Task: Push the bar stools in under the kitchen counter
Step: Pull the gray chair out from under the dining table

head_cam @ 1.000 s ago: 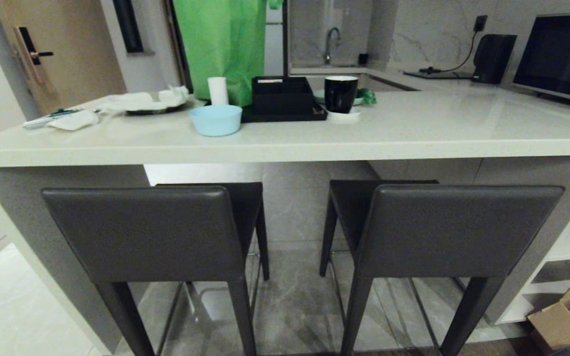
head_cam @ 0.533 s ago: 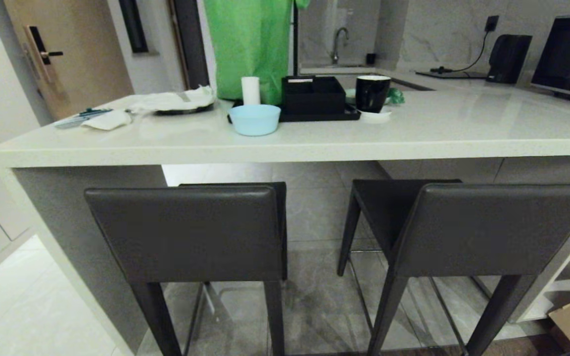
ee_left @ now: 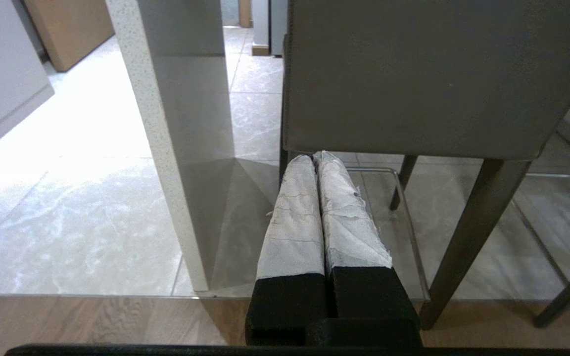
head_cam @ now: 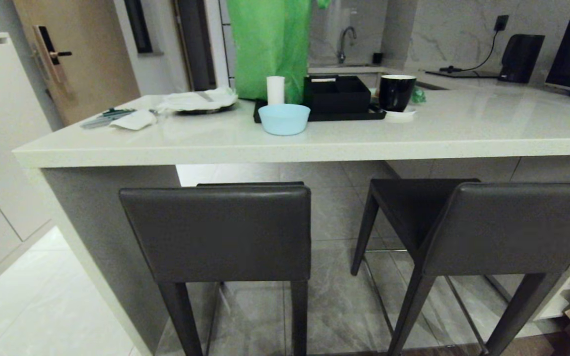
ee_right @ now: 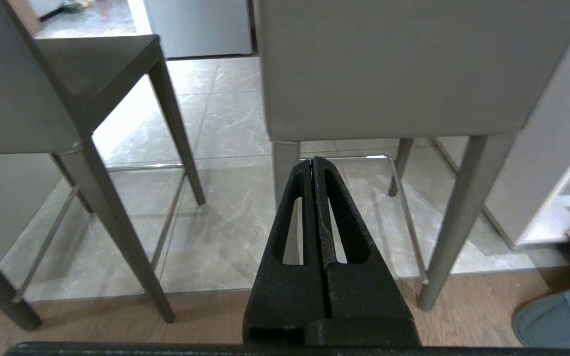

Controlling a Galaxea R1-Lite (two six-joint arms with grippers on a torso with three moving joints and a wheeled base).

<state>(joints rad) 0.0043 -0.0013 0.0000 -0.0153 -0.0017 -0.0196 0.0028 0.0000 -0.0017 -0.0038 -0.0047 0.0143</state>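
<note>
The whole scene has slid to the right across the head view over the last second, so the base is shifting leftward and lining up on the left dark grey leather-backed bar stool, while its twin on the right runs off the frame; both stand with seats only partly beneath the thick pale speckled stone worktop, backrests out, so no pushing is done. Only the wrist views show the arms: the cloth-wrapped left gripper and black right gripper, both clenched on nothing, each low behind a backrest
</note>
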